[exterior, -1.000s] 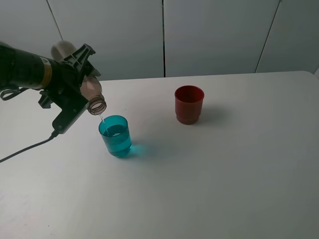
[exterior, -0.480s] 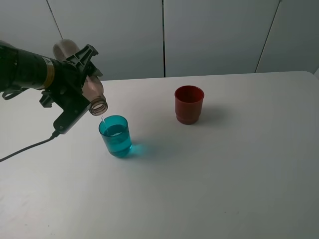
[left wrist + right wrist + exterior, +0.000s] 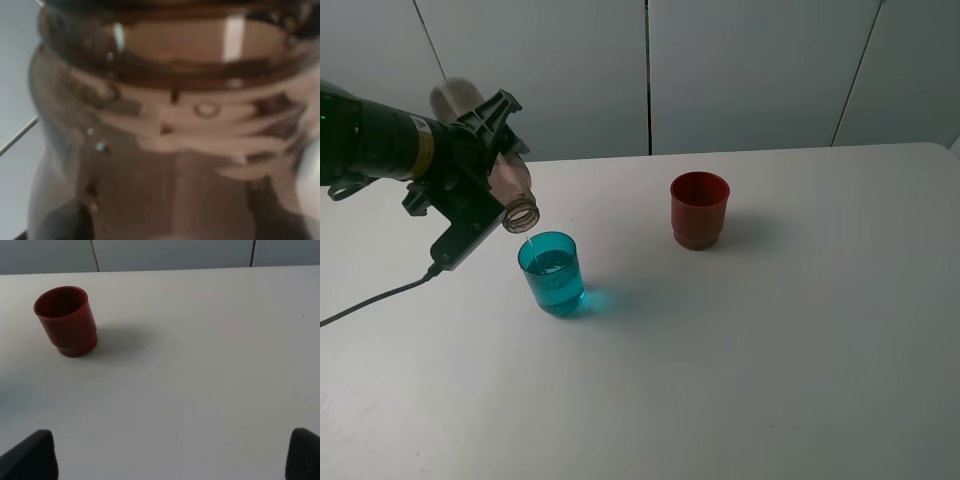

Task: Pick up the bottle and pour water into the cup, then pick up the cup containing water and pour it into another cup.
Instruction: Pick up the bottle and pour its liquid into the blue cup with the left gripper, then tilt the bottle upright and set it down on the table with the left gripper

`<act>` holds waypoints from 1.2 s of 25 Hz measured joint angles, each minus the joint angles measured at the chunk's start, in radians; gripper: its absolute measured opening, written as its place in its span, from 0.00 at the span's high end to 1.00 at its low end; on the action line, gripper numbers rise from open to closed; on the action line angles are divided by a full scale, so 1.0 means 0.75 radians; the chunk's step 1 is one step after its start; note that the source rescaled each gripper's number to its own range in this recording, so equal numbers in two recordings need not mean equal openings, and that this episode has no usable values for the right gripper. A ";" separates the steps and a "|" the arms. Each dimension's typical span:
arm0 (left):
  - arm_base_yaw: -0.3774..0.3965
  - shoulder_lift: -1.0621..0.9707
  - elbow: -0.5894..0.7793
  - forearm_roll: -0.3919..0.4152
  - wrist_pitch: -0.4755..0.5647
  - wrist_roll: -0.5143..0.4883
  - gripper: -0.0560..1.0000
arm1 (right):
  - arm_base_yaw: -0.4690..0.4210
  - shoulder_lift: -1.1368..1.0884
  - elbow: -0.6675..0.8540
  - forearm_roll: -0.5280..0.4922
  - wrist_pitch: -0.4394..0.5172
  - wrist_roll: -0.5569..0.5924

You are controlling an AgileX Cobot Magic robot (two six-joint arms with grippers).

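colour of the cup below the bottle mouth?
The cup is translucent teal-blue; shows best in the exterior high view.

The bottle is held tilted above the left part of the table, with its mouth just over the rim of the cup. Water is contained in the cup. The second cup is set to the right and farther back, well apart.

text: none legible | labels: none | brands: none | numbers: none | signs: none
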 joint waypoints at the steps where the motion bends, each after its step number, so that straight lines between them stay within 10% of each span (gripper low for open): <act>1: 0.000 0.000 0.000 0.000 0.000 0.000 0.94 | 0.000 0.000 0.000 0.000 0.000 0.000; 8: 0.000 0.000 0.000 0.000 -0.033 -0.017 0.94 | 0.000 0.000 0.000 0.000 0.000 0.000; 17: 0.000 0.000 0.000 -0.080 -0.169 -0.345 0.94 | 0.000 0.000 0.000 0.000 0.000 -0.003; 30: 0.087 0.000 0.025 -0.970 -0.624 -0.440 0.94 | 0.000 0.000 0.000 0.000 0.000 -0.003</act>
